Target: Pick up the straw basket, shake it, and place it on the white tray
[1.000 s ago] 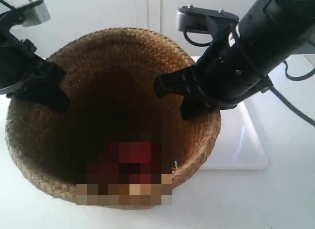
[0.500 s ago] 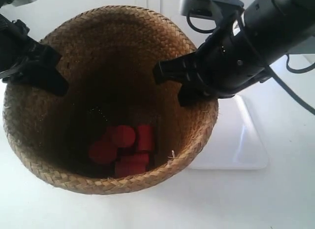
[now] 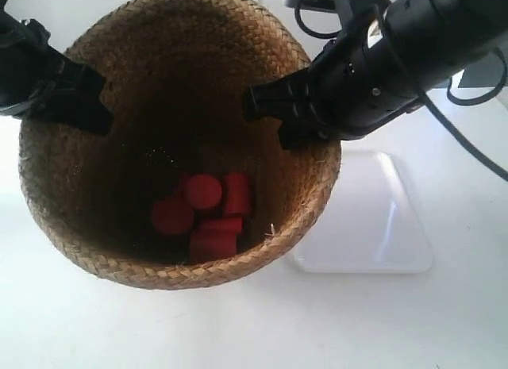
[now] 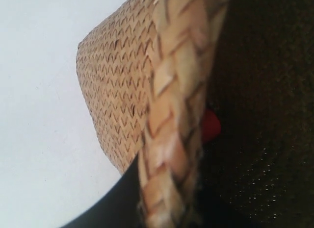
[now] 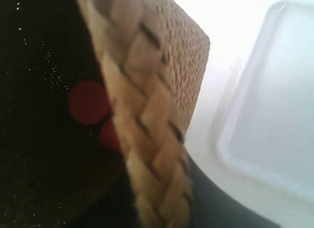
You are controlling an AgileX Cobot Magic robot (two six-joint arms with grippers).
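Large golden-brown woven straw basket [image 3: 182, 75] hangs between two arms, seemingly clear of the white table [image 3: 397, 329]. Its mouth faces up toward the exterior camera, and the rim-to-base axis is near upright; a slight tilt is possible. Small red cylinders [image 3: 208, 214] are huddled on its dark floor. Right gripper [image 3: 279, 121] and left gripper [image 3: 86, 103] straddle the braided rim on opposite sides, each apparently clenched on it. Flat glossy white rectangular tray [image 3: 381, 226] lies just beside the basket, its far left corner hidden behind the basket's wall. Judgement: lift done, shake likely in hand, set-down on tray still to do.
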